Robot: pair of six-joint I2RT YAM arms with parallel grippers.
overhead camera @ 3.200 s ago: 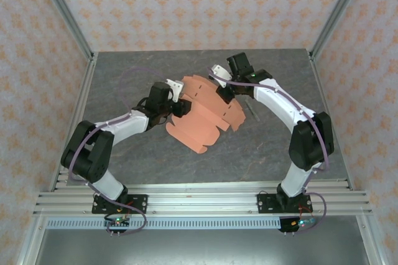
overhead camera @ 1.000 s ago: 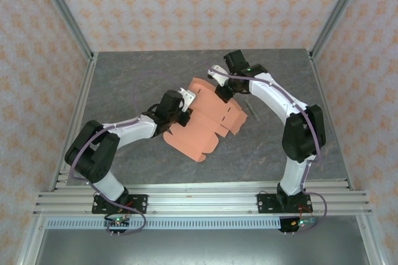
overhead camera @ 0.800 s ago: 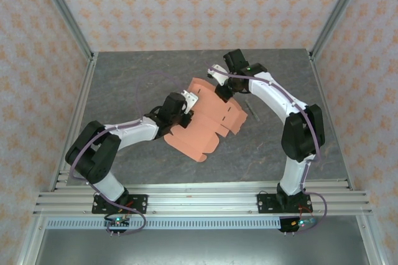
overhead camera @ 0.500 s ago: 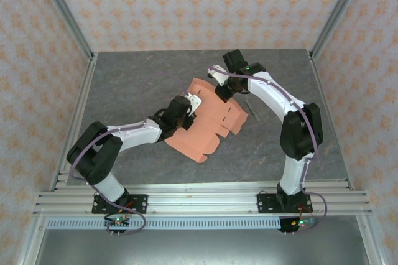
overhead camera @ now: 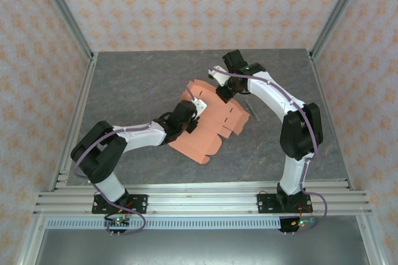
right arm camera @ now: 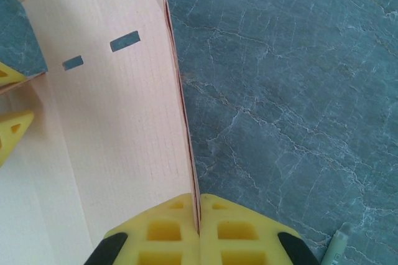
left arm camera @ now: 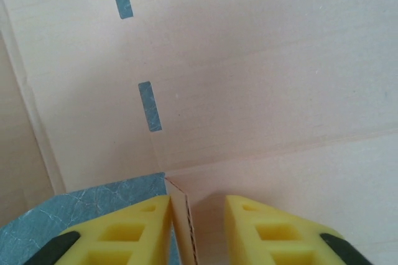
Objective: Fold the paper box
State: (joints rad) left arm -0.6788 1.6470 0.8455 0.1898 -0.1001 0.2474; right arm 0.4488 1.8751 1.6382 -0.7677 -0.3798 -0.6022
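While our right gripper [right arm camera: 199, 200] clamps the paper box [overhead camera: 214, 125] edge, our left gripper [left arm camera: 197, 203] straddles a flap, jaws parted.

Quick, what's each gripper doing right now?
Left gripper: open, jaws apart around a raised flap edge of the paper box, not clamping it.
Right gripper: closed, pinching the edge of the box's upright panel.

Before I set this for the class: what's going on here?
Two robot arms are working on the paper box, a salmon-orange die-cut card sheet lying mostly unfolded on the grey table. The right gripper is shut on an edge of the card at its far side. The left gripper is open, straddling an upright flap edge without pinching it.
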